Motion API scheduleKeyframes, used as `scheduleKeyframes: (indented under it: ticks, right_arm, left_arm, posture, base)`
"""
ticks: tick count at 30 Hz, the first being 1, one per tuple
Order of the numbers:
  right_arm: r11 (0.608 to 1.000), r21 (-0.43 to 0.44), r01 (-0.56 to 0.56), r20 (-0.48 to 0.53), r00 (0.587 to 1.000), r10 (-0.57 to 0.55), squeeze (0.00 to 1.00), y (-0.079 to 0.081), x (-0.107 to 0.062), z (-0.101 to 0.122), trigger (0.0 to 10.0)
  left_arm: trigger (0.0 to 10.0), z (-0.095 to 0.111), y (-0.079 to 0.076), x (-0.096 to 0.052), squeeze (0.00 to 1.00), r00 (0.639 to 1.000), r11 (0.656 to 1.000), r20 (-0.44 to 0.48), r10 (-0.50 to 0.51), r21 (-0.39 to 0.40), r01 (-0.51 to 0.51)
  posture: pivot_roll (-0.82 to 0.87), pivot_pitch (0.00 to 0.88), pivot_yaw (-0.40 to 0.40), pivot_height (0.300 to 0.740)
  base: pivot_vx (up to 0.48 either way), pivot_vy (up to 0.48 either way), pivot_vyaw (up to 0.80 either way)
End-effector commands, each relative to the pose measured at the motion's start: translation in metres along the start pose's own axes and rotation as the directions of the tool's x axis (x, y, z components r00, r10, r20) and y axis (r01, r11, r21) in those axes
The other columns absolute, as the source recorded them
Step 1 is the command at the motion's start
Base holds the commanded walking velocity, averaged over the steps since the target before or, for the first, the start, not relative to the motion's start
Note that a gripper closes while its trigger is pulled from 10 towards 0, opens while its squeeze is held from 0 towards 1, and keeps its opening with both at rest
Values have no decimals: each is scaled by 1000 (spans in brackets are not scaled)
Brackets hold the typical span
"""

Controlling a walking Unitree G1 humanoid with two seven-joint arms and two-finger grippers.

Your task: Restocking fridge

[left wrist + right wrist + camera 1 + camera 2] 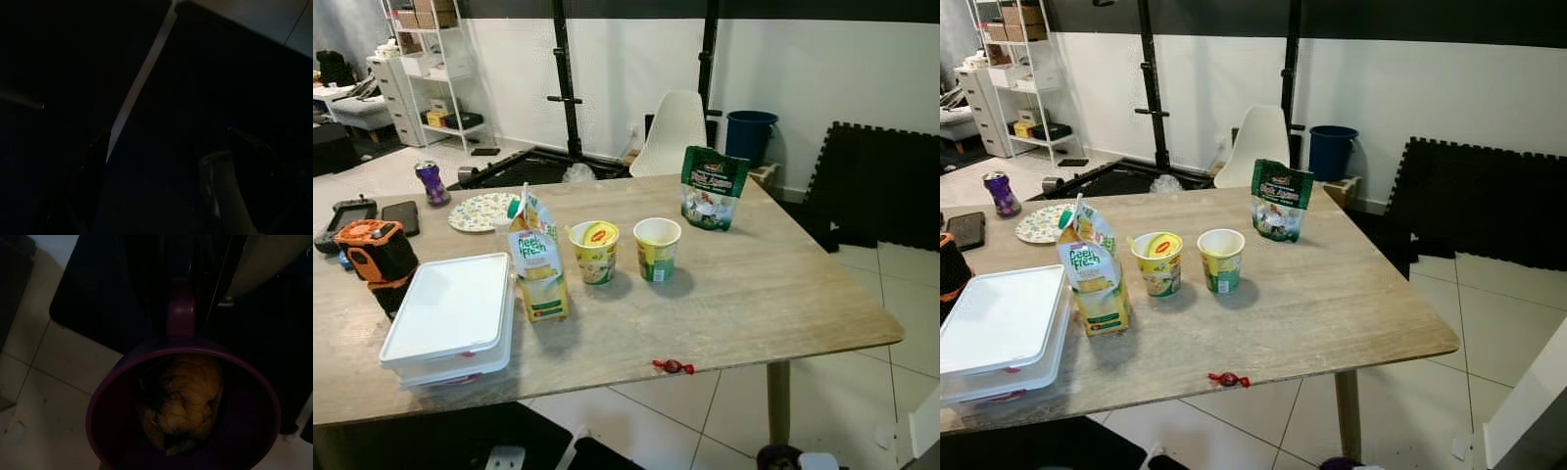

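A dark purple plastic cup with a handle (183, 406) is being shown close up in the lower half of the right wrist view, its round mouth facing the camera and a wrinkled yellow-brown lump of food (181, 404) lying inside it. The cup's handle is running up toward the top centre of that frame, in among the dark shapes of the right gripper (195, 284); whether the jaws are pinching that handle or merely standing over it cannot be told, as the fingers are being lost in shadow.

The cup is being judged as light, rigid and smooth, so a hold on the handle or across the rim would suit it. The loose lump inside could roll out if the cup is tipped, so it should be kept mouth-up.

In the left wrist view, the left gripper (161, 171) is hanging in the dark, its two fingers being seen well apart at the lower left and lower right of the frame, with nothing between them.

On the light wooden table (754, 294), at frame centre in the left eye view, further stock is waiting: a yellow and green juice carton (537, 259), two yellow and green paper cups (625, 250), a green stand-up pouch (712, 187) at upper right, and a white lidded plastic box (450, 318) at lower left. The carton is being judged heaviest and soft-sided, best squeezed across its narrow body.
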State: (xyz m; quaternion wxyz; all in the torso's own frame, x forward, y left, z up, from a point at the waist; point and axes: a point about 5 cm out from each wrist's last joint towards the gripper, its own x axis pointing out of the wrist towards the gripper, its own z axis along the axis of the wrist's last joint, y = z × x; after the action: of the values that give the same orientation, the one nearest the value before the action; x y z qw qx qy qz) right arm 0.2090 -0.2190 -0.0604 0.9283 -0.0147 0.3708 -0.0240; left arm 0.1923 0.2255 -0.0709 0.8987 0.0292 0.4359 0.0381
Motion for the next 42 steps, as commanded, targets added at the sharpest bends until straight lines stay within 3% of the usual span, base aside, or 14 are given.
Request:
scheduleKeyframes:
  ticks: [1, 6, 17, 32, 42]
  right_arm:
    - [1000, 11, -14, 26, 1000, 14, 0, 3, 1, 3, 10000]
    - [998, 22, -54, 12, 998, 54, 0, 8, 1, 1, 10000]
    - [998, -17, -61, -7, 998, 61, 0, 9, 1, 0, 10000]
    - [998, 0, -67, -4, 998, 67, 0, 10, 2, 2, 10000]
    - [998, 28, -52, 30, 998, 51, 0, 7, 1, 3, 10000]
  left_arm:
    - [10000, -3, 1, 0, 0, 1000, 1000, -15, 3, 3, -3]
    - [10000, 3, 1, 1, 0, 1000, 1000, -7, 2, 30, -1]
    - [10000, 15, -7, 4, 0, 1000, 1000, 26, 7, -6, -7]
    - [10000, 10, -3, 3, 0, 1000, 1000, 3, 5, 6, -5]
    - [10000, 13, -11, 5, 0, 1000, 999, -6, -26, 29, 26]
  posture:
    - [-46, 56, 22, 734]
    - [-40, 59, 21, 734]
    - [-48, 63, -2, 734]
    - [-45, 49, 6, 734]
    - [-57, 56, 27, 734]
  base:
    - [0, 0, 0]
    - [0, 0, 0]
    - [0, 0, 0]
    - [0, 0, 0]
    - [0, 0, 0]
